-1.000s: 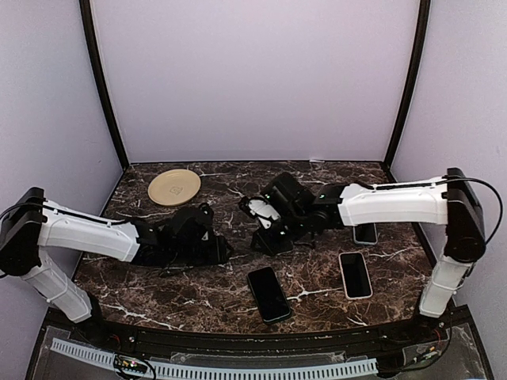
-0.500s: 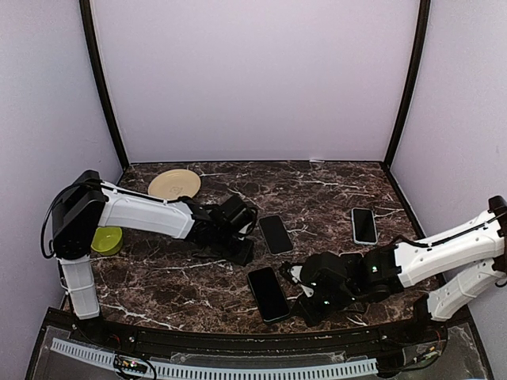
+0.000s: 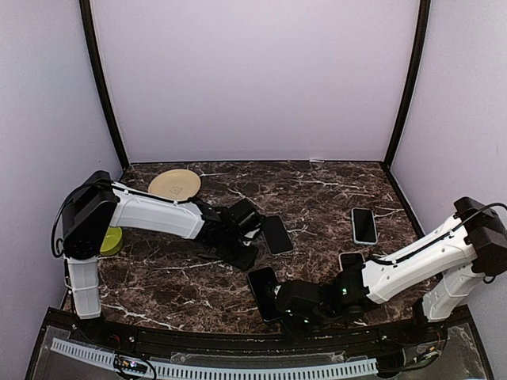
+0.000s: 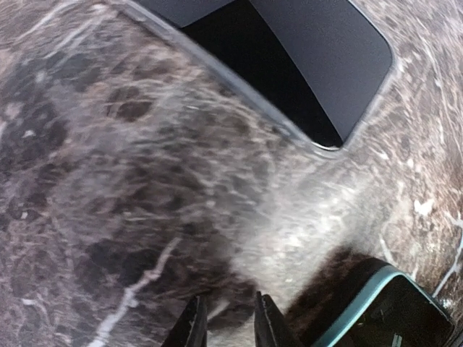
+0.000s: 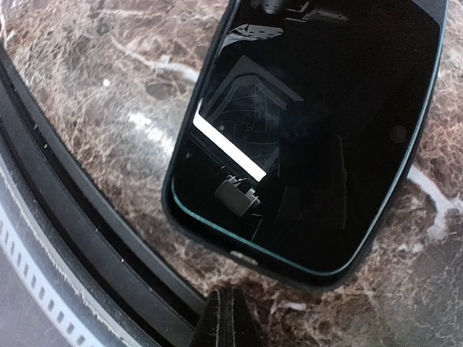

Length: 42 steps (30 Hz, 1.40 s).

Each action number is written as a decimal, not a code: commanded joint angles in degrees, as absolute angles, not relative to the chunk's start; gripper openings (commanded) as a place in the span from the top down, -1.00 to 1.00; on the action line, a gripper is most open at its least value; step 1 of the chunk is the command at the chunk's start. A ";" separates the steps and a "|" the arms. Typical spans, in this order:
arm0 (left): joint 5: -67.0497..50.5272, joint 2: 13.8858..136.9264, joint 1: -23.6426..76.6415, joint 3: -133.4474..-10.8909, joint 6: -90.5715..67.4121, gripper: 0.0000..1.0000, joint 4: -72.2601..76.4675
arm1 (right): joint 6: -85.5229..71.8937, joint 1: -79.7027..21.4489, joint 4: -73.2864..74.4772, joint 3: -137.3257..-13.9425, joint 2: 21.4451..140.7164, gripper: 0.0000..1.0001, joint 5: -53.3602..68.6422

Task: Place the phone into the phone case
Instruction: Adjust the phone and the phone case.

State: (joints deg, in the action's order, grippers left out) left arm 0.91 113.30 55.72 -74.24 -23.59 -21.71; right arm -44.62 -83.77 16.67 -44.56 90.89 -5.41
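Observation:
A dark phone with a teal edge line (image 3: 265, 291) lies near the front middle of the table; it fills the right wrist view (image 5: 311, 137) and shows at the lower right of the left wrist view (image 4: 394, 311). A dark flat phone or case with a grey rim (image 3: 276, 234) lies behind it, also at the top of the left wrist view (image 4: 289, 65); I cannot tell which it is. My left gripper (image 3: 244, 255) hovers low between the two, its fingertips (image 4: 192, 329) a narrow gap apart and empty. My right gripper (image 3: 287, 315) is shut and empty at the front phone's near end (image 5: 230, 318).
A white-edged phone (image 3: 364, 226) lies at the right. Another phone (image 3: 351, 260) is partly hidden by my right arm. A tan plate (image 3: 174, 186) sits at the back left and a green bowl (image 3: 107, 240) by the left arm. The black table rim (image 5: 79, 238) runs beside my right gripper.
My right arm has swept toward the front edge to the near end of the front phone, uncovering the phone at the right. My left gripper has shifted slightly right.

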 commanded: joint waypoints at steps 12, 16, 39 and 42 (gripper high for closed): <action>-3.48 115.44 61.89 -78.21 -21.12 0.53 -28.77 | -46.42 -83.37 16.67 -48.08 93.98 1.00 -13.24; -4.87 115.34 62.99 -78.18 -21.85 0.52 -28.61 | -45.21 -82.66 16.95 -49.68 94.55 1.00 -14.28; 5.24 99.64 56.90 -72.80 -19.73 0.48 -22.41 | -40.87 -83.40 26.00 -48.73 83.74 0.80 -8.62; 6.06 96.89 56.72 -70.00 -20.35 0.47 -21.77 | -42.15 -82.85 31.15 -52.10 83.43 0.35 -13.82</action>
